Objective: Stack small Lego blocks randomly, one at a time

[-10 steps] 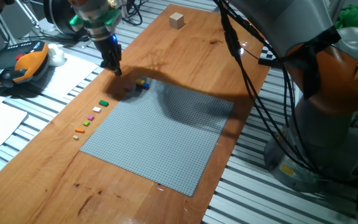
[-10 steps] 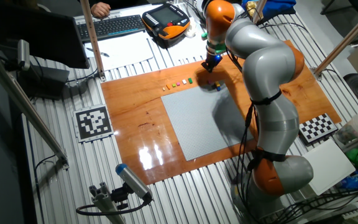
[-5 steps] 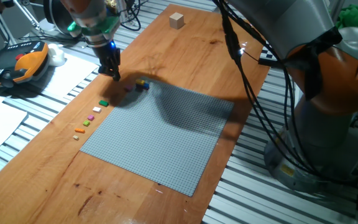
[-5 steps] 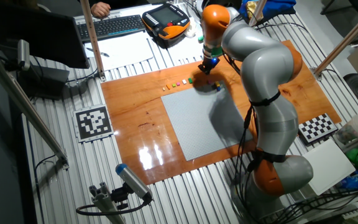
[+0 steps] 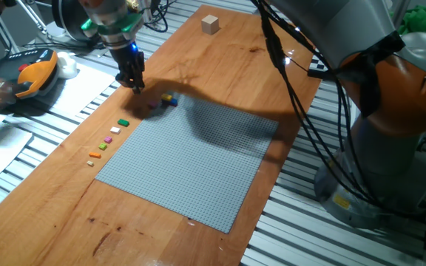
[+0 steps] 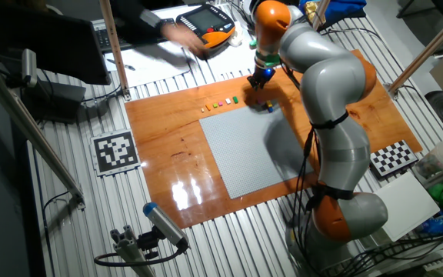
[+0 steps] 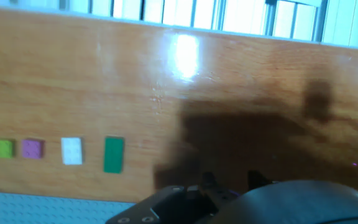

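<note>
**A:** One fixed view first: the tool is hanging low over the wooden bench, just off the far corner of the grey baseplate. Can't tell how far apart its fingers are sitting. A row of small Lego blocks is lying along the baseplate's left edge, green one nearest the tool, and a yellow and blue block cluster is sitting right at the baseplate's corner. A wooden cube is sitting well apart at the far end.

**B:** Other fixed view, the tool is pointing down near that same row.

**A:** Hand view is showing four from the row: lime block, purple block, white block and the green one, all lying flat on the wood, apart from each other.
</note>
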Controlling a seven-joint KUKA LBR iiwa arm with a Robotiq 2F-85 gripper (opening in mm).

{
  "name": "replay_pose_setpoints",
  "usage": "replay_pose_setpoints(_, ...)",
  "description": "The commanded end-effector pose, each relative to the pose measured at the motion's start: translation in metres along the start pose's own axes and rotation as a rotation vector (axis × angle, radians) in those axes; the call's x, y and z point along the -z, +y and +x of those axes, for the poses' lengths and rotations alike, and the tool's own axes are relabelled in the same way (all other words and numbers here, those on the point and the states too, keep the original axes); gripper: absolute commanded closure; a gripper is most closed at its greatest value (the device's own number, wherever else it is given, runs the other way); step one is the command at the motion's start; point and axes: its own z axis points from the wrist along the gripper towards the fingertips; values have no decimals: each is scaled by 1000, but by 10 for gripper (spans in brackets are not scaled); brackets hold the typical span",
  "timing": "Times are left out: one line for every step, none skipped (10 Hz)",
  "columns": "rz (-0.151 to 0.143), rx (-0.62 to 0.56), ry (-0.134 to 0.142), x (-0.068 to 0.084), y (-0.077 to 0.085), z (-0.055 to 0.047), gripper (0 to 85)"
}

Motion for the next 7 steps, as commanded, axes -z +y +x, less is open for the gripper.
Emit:
replay_pose_setpoints(26,14,-15,2,1,-2,510)
replay_pose_setpoints(48,39,-16,5,0,-3,510)
replay_pose_setpoints(49,51,-5,7,-1,-3,510)
replay_pose_setpoints(52,63,-4,8,-2,-3,510)
replay_pose_setpoints(64,73,-7,9,-1,-3,510)
replay_pose_setpoints(80,85,-5,9,0,-3,510)
replay_pose_setpoints(78,85,4,8,0,-3,510)
